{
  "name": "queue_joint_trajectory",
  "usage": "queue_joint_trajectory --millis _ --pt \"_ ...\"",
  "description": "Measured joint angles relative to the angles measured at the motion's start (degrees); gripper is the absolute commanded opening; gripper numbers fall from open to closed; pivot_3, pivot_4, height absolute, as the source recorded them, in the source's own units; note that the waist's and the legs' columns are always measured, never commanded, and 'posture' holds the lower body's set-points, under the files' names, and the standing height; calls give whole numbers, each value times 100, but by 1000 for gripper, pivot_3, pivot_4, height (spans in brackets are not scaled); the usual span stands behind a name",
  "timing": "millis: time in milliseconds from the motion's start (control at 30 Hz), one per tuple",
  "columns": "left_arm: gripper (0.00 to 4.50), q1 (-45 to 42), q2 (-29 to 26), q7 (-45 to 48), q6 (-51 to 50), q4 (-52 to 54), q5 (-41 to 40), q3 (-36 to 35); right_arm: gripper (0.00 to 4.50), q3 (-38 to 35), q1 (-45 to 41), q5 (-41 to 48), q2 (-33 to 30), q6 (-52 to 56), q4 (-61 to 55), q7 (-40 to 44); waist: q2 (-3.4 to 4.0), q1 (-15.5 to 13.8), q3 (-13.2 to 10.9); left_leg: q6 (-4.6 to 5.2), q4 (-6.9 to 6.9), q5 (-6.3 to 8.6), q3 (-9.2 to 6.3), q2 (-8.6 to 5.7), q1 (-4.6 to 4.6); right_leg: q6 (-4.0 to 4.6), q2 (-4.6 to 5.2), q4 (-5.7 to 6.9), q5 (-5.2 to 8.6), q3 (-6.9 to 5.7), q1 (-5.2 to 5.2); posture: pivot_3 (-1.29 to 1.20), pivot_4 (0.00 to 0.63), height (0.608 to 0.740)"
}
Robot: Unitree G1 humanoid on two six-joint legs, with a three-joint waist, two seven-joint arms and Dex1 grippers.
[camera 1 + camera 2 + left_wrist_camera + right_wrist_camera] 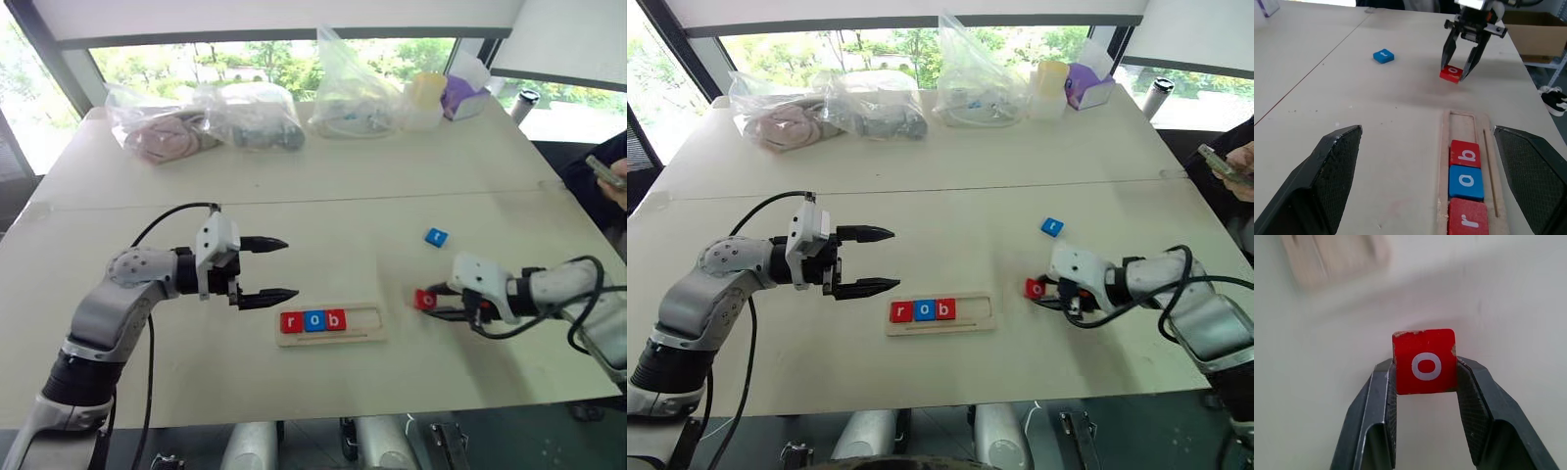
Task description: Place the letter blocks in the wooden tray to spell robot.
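The wooden tray [364, 327] lies near the table's front, holding a red r block [291, 322], a blue o block [313, 321] and a red b block [335, 319] at its left end. To its right my right gripper [428, 303] is shut on a red o block [1424, 361], lifted just off the table. A blue t block [436, 236] lies farther back on the table. Left of the tray my left gripper [276, 268] hovers open, its fingers pointing right with nothing between them.
Clear plastic bags [255, 116] with cloth and small items line the far edge, beside a yellow cup [427, 90] and a purple box [460, 96]. A person's hand with a phone [612, 176] is at the right edge. A seam [392, 199] crosses the table.
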State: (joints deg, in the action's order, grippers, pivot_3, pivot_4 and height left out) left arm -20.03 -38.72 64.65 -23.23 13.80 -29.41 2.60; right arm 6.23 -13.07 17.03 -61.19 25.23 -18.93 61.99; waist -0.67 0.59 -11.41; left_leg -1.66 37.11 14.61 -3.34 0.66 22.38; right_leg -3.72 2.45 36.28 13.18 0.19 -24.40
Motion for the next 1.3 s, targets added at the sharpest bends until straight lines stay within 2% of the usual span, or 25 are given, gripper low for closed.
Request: queue_joint_trajectory --millis 233,533,1300 --pt "4500 -6 11 -31 -15 3 0 1 1121 660 -343 -121 500 782 -823 -284 -1 -7 1 0 2 0 0 -2 2 1 3 -1 1 0 0 0 150 740" --pt "4500 6 21 -121 -59 100 -3 1 1121 1280 -741 -531 821 1054 -868 -318 -2 5 1 0 0 0 0 -2 1 5 3 0 -2 -1 0 0 150 740" --pt "4500 172 21 -299 -151 221 -5 -5 1121 1681 -854 -934 1279 1106 -666 -237 -2 7 1 0 1 0 -1 -2 1 5 2 1 -3 -2 0 0 150 740"
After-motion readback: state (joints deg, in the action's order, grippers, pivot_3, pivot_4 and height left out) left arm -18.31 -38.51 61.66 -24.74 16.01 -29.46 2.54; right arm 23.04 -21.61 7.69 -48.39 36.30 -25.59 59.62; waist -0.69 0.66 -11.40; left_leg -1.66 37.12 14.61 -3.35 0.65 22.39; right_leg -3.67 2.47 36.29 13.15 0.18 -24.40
